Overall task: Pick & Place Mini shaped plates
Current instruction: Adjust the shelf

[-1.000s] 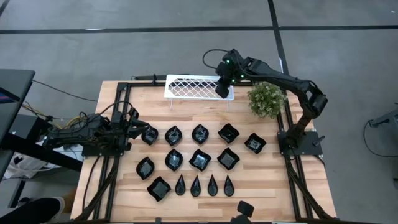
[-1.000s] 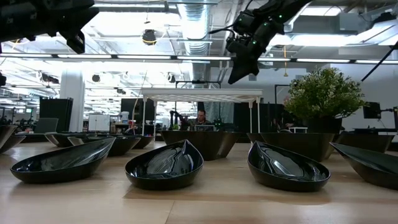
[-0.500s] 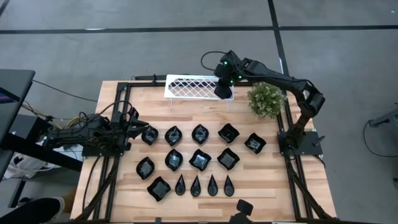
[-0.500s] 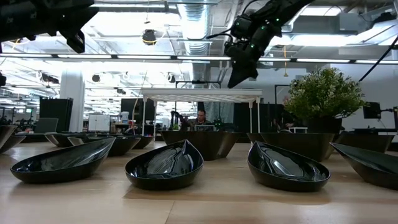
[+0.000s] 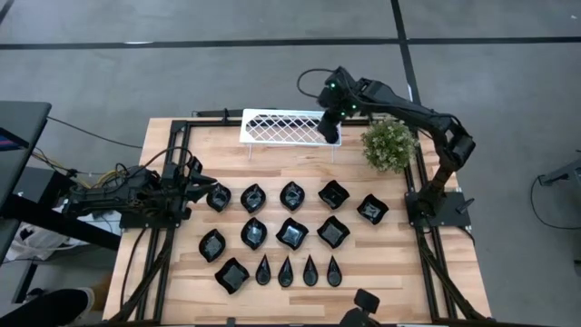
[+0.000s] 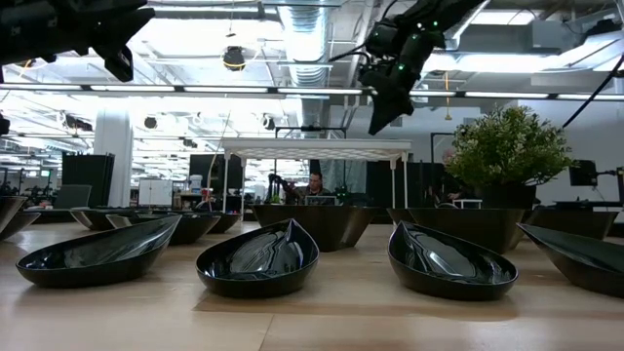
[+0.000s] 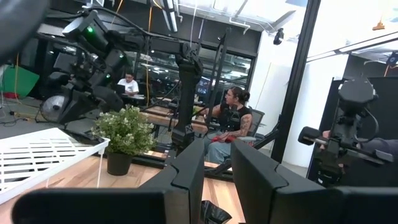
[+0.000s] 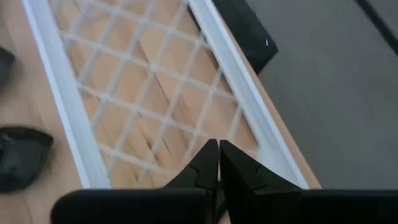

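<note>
Counting 1 rack (image 5: 289, 126), 1 plant (image 5: 389, 144), 14 mini shaped plates (image 5: 292, 233).

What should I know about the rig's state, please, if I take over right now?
Right tool: shut, empty, above the right end of the white lattice rack.
Left tool: slightly open, holding nothing, at the table's left side beside the leftmost plate.
Mini shaped plates: all lie in rows on the table; four teardrops in the front row.
Done: no plate on the rack.
Left: every plate remains to be picked and placed.
</note>
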Motion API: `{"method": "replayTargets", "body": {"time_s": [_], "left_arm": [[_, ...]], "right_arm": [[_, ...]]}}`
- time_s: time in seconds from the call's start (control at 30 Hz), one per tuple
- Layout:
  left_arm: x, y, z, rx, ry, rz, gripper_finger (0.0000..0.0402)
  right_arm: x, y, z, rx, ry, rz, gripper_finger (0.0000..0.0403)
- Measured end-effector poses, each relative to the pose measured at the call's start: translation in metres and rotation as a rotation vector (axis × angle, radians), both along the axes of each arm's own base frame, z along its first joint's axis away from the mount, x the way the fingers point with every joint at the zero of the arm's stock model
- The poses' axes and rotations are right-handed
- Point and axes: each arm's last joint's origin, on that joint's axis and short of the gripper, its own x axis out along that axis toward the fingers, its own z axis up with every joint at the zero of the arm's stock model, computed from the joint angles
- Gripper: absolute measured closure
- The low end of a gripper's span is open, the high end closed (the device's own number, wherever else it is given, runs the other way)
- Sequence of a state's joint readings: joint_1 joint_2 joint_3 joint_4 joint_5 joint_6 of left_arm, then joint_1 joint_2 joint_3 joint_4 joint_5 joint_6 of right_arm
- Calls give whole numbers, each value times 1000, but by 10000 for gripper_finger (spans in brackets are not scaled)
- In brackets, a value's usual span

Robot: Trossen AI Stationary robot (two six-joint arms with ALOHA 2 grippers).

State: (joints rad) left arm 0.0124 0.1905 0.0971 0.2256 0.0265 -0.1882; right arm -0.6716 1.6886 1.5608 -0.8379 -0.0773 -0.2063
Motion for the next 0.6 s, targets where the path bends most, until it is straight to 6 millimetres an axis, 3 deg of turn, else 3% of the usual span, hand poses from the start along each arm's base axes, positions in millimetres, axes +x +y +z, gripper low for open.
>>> {"method": "replayTargets", "body": {"time_s": [0.2, 0.37, 0.6], "left_arm": [[0, 0, 0, 0, 0, 0, 320], [0, 0, 0, 0, 0, 0, 320], [0, 0, 0, 1, 0, 0, 320]], "right_arm": [[-6, 4, 10, -1, 74, -12, 393], [-17, 11, 4, 76, 217, -25, 393], [-20, 18, 1, 120, 270, -18, 393]]}}
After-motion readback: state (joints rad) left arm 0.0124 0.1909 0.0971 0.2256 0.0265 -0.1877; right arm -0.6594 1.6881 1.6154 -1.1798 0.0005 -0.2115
